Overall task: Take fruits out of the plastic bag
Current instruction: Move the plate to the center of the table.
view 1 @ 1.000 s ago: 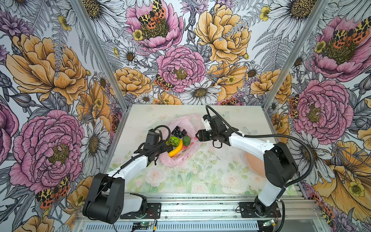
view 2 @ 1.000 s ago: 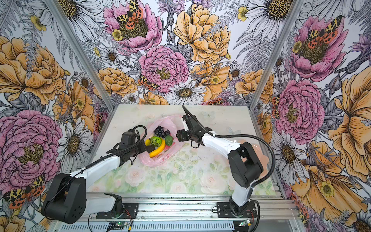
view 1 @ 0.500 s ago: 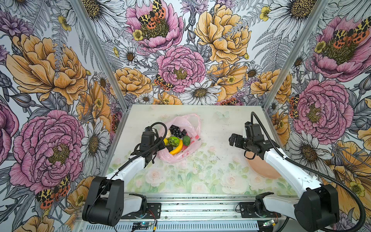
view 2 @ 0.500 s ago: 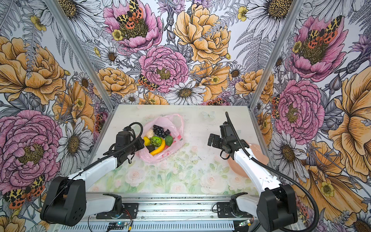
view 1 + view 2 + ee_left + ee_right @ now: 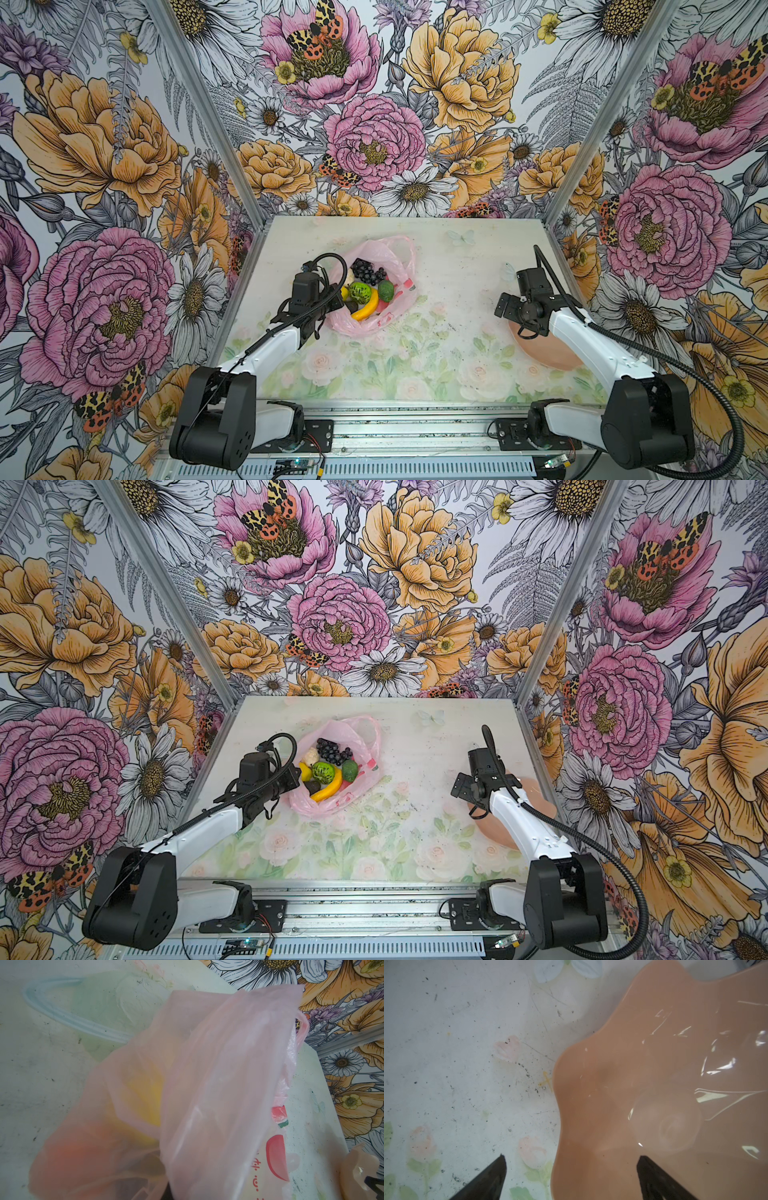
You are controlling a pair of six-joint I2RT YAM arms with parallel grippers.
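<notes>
The plastic bag (image 5: 390,253) lies open at the table's middle left, pink and crinkly. Inside it show fruits: a yellow banana (image 5: 365,309), a dark grape bunch (image 5: 368,270), a bright green fruit with dark marks, a green avocado (image 5: 385,290), a lemon (image 5: 344,293) and a cream lump (image 5: 351,274). My left gripper (image 5: 332,301) is shut on the bag's left edge. In the left wrist view the bag (image 5: 218,1084) fills the middle of the frame and hides the jaws. My right gripper (image 5: 571,1157) stands open and empty above the edge of the peach dish (image 5: 654,1064).
The peach scalloped dish (image 5: 544,353) sits near the right wall, partly under my right arm, and nothing lies in it. Flowered walls close the table on the left, back and right. A metal rail runs along the front edge.
My right arm swung away from the bag to the right and now hangs over the dish, jaws opened wide. My left gripper kept its hold and the bag's mouth shifted slightly.
</notes>
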